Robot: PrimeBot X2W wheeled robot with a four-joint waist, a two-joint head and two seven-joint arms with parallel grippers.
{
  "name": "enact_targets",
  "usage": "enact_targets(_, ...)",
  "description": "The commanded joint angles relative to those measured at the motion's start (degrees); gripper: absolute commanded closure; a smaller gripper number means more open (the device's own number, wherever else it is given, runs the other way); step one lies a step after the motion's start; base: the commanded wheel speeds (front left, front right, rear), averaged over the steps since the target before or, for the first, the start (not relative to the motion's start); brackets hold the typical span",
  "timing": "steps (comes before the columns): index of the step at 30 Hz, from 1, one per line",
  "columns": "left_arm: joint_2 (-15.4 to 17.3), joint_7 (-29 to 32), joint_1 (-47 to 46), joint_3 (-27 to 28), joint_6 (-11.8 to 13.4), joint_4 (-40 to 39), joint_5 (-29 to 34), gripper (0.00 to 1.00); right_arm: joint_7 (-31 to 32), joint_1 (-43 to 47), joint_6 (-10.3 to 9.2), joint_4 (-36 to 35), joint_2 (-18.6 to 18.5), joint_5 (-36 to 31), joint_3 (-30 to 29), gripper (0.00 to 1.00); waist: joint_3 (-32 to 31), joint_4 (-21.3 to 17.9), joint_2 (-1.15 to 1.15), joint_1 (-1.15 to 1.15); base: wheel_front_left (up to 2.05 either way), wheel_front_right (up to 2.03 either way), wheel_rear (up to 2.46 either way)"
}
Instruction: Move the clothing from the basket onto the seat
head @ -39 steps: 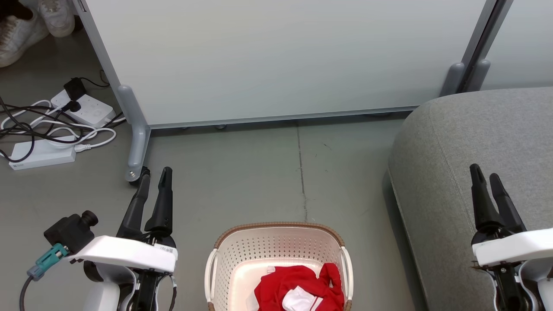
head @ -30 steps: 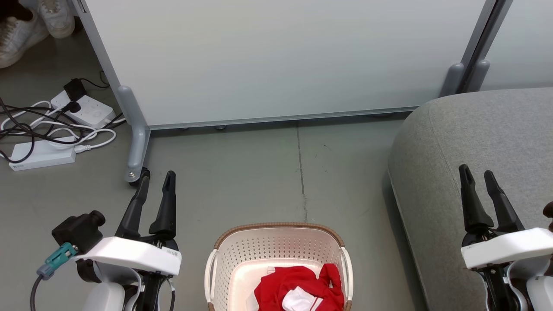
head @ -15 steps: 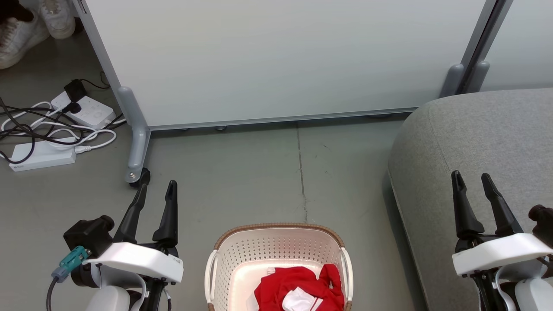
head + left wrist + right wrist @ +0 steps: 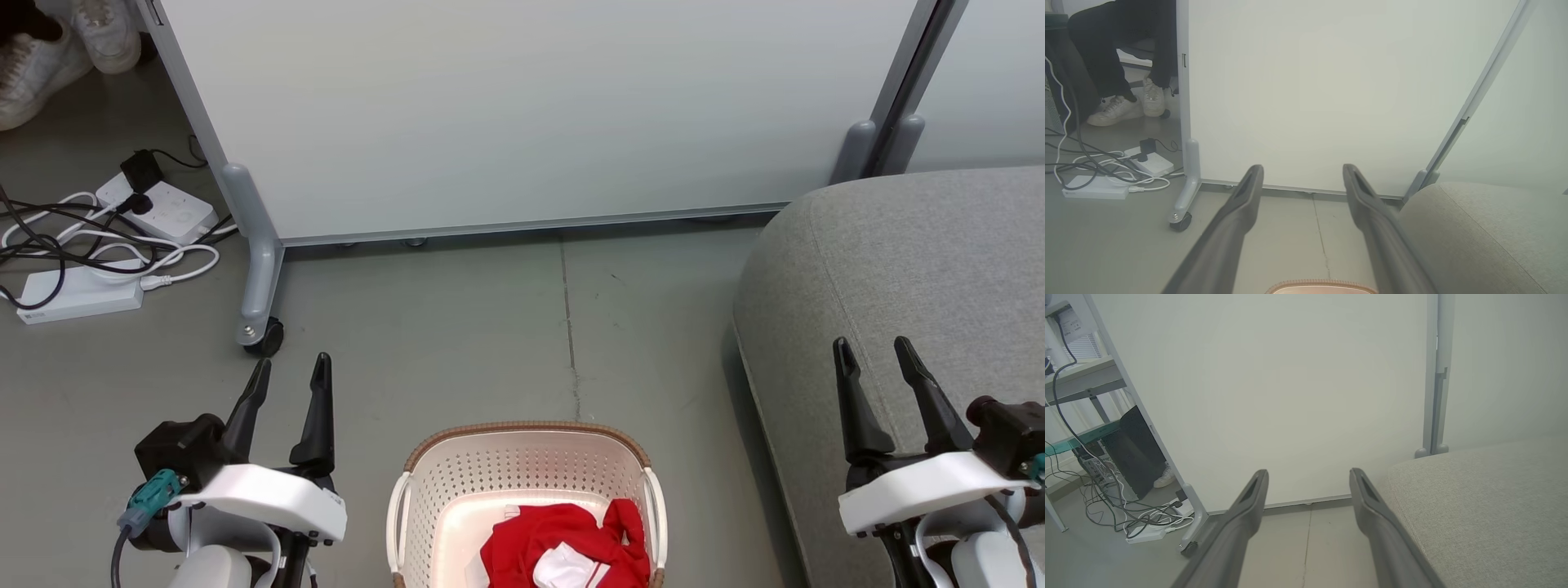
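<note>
Red clothing (image 4: pixel 563 543) with a white patch lies crumpled in the cream basket (image 4: pixel 522 457), which stands on the floor at the bottom centre of the head view. The basket's brown rim (image 4: pixel 1323 286) peeks in at the bottom of the left wrist view. The grey seat (image 4: pixel 914 269) fills the right side, and its cushion (image 4: pixel 1486 506) shows in the right wrist view. My left gripper (image 4: pixel 290 367) hangs open over the floor to the left of the basket. My right gripper (image 4: pixel 872 351) hangs open above the seat's near edge. Both hold nothing.
A pale partition panel (image 4: pixel 522 114) on a wheeled foot (image 4: pixel 260 335) stands behind the floor. Power strips and tangled cables (image 4: pixel 98 237) lie at the far left. A person's white shoes (image 4: pixel 1122 108) rest on the floor beyond the panel. A desk frame with a computer (image 4: pixel 1094 465) stands left.
Both arms have drawn back toward the bottom of the head view. The left gripper turned a little, and the right gripper shifted left. The basket and clothing stayed put.
</note>
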Motion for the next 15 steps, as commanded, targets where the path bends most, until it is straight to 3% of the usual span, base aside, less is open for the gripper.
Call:
enact_targets(1, 0.28, -0.23, -1.19, 0.33, 0.47, 0.01, 1.22, 0.0, -0.75, -1.24, 0.23, 0.01, -0.36, -1.53, 0.1, 0.0, 0.05, 0.02, 0.0, 0.0, 0.0, 0.0, 0.0)
enact_targets(15, 0.54, 0.08, -1.01, 0.5, 2.66, 0.78, 6.0, 0.0, 0.25, -1.4, 0.25, 3.46, 0.49, -4.49, -0.21, 0.0, 0.25, -0.03, 0.0, 0.0, 0.0, 0.0, 0.0)
